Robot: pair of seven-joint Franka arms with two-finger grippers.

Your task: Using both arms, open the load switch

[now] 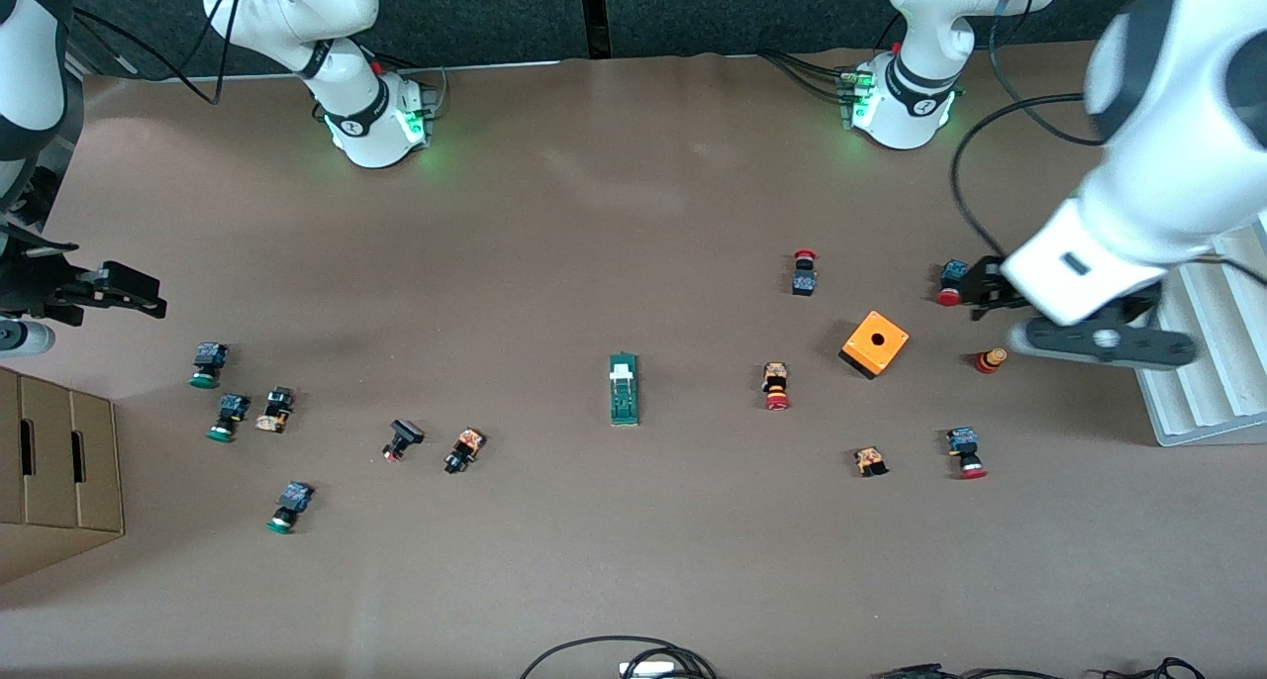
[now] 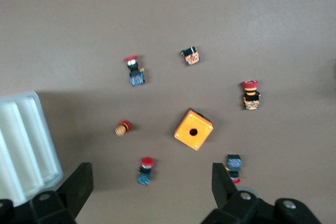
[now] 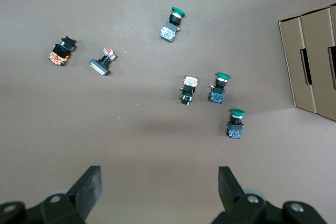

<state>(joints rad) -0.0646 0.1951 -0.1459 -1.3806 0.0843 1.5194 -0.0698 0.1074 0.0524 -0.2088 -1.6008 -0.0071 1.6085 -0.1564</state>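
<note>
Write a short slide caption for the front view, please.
Both open claws are at the table's ends, left claw, right claw, while the green load switch lies untouched mid-table.

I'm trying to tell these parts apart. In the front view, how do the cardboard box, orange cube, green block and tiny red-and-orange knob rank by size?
1. cardboard box, partly cut off
2. load switch and orange cube: similar, unranked
3. red-and-orange knob

Load switch (image 1: pixel 624 390) lies mid-table; cube (image 1: pixel 874 343) and tray (image 1: pixel 1210 342) toward left arm's end, cardboard box (image 1: pixel 54 461) toward right arm's end, push-buttons (image 1: pixel 247 412) beside it.
</note>
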